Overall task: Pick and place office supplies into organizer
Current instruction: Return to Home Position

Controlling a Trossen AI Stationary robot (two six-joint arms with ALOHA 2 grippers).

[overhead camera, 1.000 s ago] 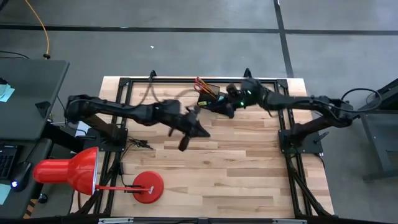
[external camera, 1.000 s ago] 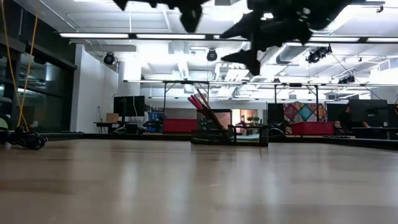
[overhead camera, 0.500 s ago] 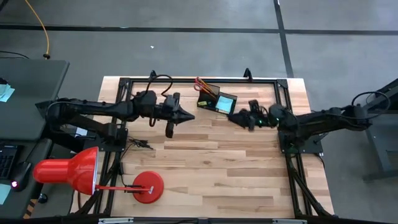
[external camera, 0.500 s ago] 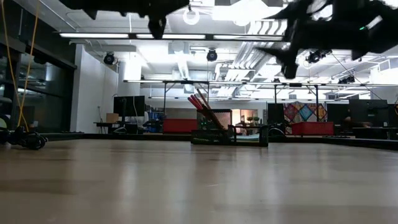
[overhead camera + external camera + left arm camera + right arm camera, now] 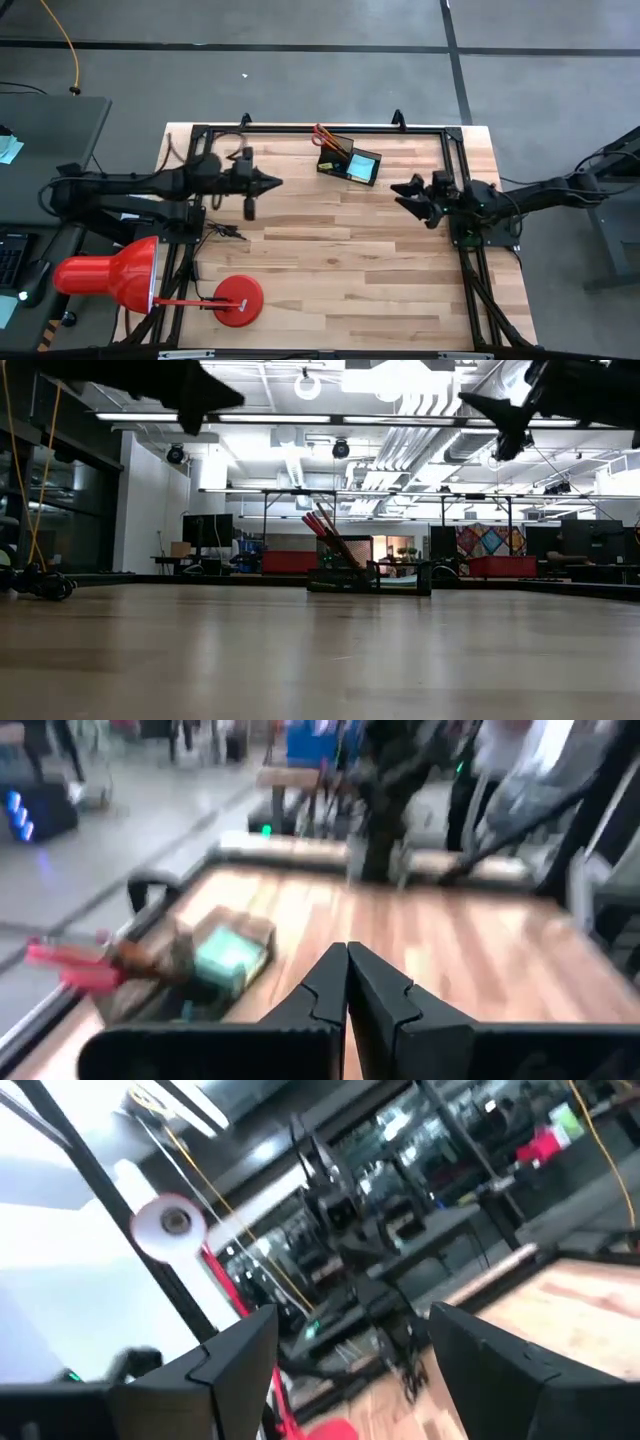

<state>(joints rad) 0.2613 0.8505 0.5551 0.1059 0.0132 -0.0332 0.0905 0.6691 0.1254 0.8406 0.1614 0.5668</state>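
The organizer (image 5: 349, 164) sits on the tabletop (image 5: 350, 270) close to the far edge, about midway along it. Its long axis runs nearly parallel to that edge, slightly skewed. In the taller compartment, the red-handled scissors (image 5: 321, 133) and the pencils (image 5: 337, 150) stand handles and ends up. They lean out toward the far-left corner, and the low view shows the same slant (image 5: 325, 532). A blue sticky pad (image 5: 364, 162) lies flat in the lower compartment, on the side nearer the right edge.

The left arm stretches level from beyond the left edge. The left gripper (image 5: 271, 183) is raised over the left part of the tabletop and points toward the right edge. Its fingers (image 5: 325, 988) are pressed together with nothing between them.

The right arm reaches in from the right edge. The right gripper (image 5: 408, 196) is raised above the right part of the tabletop, pointing toward the left edge, well apart from the organizer. Its fingers (image 5: 240, 1348) are spread apart and hold nothing.

A red lamp (image 5: 108, 276) stands at the near-left corner.
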